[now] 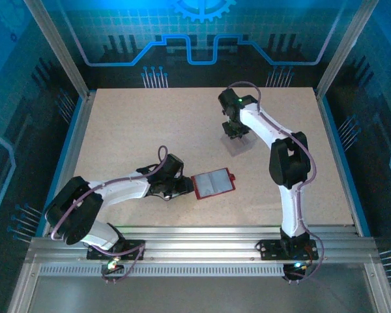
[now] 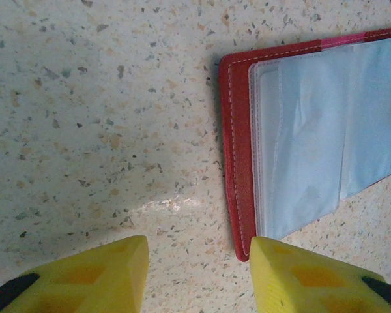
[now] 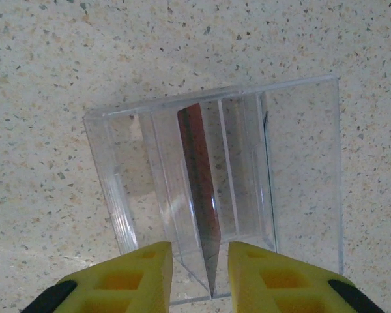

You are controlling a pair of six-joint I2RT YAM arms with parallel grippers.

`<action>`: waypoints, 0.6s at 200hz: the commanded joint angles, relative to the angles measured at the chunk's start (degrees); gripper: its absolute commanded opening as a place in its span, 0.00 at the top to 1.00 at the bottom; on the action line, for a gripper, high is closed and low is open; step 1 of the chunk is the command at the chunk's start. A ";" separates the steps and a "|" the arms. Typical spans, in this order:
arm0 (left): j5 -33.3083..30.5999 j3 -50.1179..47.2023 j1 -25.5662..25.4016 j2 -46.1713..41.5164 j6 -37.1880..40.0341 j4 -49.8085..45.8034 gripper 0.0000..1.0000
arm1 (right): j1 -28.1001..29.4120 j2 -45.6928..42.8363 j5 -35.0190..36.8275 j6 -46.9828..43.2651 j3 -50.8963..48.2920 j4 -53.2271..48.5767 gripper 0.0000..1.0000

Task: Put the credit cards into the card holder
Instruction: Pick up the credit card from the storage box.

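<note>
The card holder [image 1: 214, 182] lies open on the table, a dark-red wallet with greyish clear pockets [image 2: 326, 130] facing up. My left gripper [image 1: 184, 187] is just left of it, low over the table. It is open [image 2: 201, 274], and its right finger [image 2: 300, 280] is at the wallet's near-left corner. One credit card [image 3: 199, 176] stands on edge in a clear slotted stand [image 3: 300, 163]. My right gripper [image 3: 200, 277] straddles this card from above, with a small gap showing on each side of it. In the top view the right gripper [image 1: 235, 132] hangs over the stand [image 1: 240, 146].
The speckled tabletop [image 1: 150, 130] has raised blue rails on its left and right sides. An aluminium frame [image 1: 202, 238] runs along the near edge by the arm bases. The stand's other slots look see-through, and I cannot tell whether they hold cards.
</note>
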 commanded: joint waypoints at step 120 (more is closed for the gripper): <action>1.47 -0.35 -0.12 1.89 -0.11 1.47 0.55 | -1.54 4.91 -3.29 -1.35 4.25 -2.45 0.75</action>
